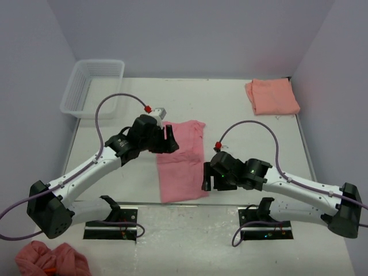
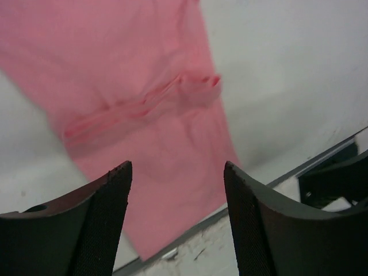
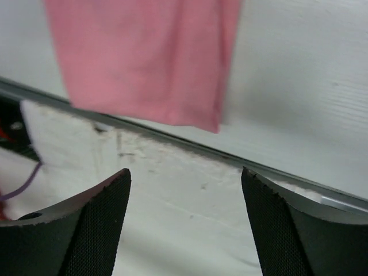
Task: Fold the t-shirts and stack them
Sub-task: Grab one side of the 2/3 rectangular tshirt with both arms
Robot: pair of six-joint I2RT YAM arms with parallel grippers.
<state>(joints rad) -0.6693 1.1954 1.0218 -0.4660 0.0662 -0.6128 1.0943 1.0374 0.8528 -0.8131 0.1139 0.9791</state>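
Notably, rose-pink t-shirt (image 1: 181,164) and salmon t-shirt (image 1: 272,96) outside white basket (image 1: 73,92).

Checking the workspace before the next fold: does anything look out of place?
A crumpled pink cloth lies bunched at the near left corner, beside the left arm's base, apart from the pink shirt spread mid-table and the folded salmon shirt at the far right corner.

The left hand (image 1: 171,139) hides the upper left edge of the pink shirt (image 1: 181,164). Both wrist views cut that shirt off at the top; the right blurs it. The top view's lower edge crops a pink heap (image 1: 52,260).
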